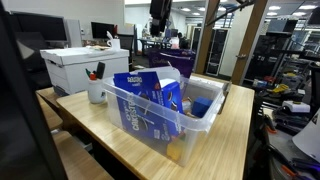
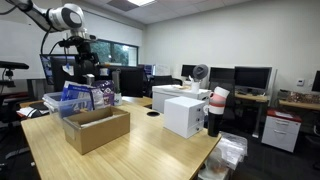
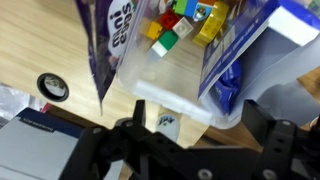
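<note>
While the jaws hang spread well above the clear bin [image 1: 205, 118], open air surrounds its rim.

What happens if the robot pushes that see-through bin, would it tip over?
Probably not. The clear bin looks wide and low, so it would likely slide on the smooth wooden table rather than tip. Its thin plastic walls may flex. The tall blue boxes and loose blocks inside could shift or topple.
</note>
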`<state>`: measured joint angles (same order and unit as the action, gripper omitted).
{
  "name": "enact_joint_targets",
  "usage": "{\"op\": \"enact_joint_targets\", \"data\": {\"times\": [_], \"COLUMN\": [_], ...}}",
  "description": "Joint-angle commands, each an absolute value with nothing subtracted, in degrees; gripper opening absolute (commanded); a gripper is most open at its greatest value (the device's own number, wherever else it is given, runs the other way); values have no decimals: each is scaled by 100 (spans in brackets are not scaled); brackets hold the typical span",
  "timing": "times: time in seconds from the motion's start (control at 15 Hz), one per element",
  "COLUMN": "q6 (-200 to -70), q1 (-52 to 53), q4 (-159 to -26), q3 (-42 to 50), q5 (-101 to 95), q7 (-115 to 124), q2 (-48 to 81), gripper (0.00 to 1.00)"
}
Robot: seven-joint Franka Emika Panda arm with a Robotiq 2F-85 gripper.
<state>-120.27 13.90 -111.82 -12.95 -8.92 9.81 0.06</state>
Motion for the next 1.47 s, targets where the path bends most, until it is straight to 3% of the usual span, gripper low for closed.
{"op": "enact_joint_targets", "data": {"times": [0.0, 0.87, 1.4], "q6": [-12259, -12944, -12756], "q1": [1499, 1598, 1693], "q4": [-11808, -12351, -12196], "q3": [-1443, -1489, -1441], "q5": [-758, -1417, -1328], "q7": [1485, 3781, 3892], "q2": [-110, 341, 801], "gripper": [100, 100, 93]}}
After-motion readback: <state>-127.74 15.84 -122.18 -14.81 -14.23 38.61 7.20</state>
